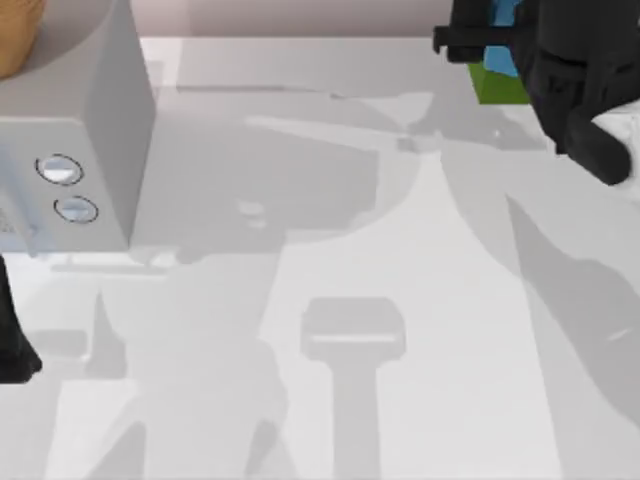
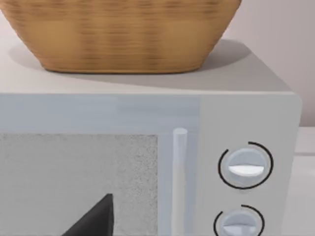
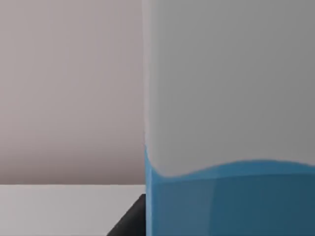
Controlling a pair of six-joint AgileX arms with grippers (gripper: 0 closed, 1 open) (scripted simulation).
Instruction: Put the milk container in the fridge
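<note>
The milk container (image 1: 497, 60) sits at the far right of the counter (image 1: 400, 330), right under the right end effector (image 1: 480, 45), which has its dark fingers either side of the carton's upper body; from the right wrist view the milk container's white top and blue body (image 3: 226, 196) press close against the camera, with one dark finger (image 3: 130, 221) just beside the blue wall. I judge the right end effector to be clenched on the carton, though whether the carton rests on the counter or hangs just clear of it I cannot tell. To do this step well, the grip wants to stay square on the carton's flat sides and the carton upright while it is carried, since a tall narrow box like that could twist between two fingers. The fridge itself is not something I can make out. Well apart from that end effector, across the counter, stands the grey box with two round knobs (image 1: 75, 150), a wicker basket (image 2: 123, 34) on its top, seen close from the left wrist view. The left arm (image 1: 12, 340) is parked just beside that box, its end effector cut off, so its state I cannot tell. The carton's green base is partly hidden by the arm.
</note>
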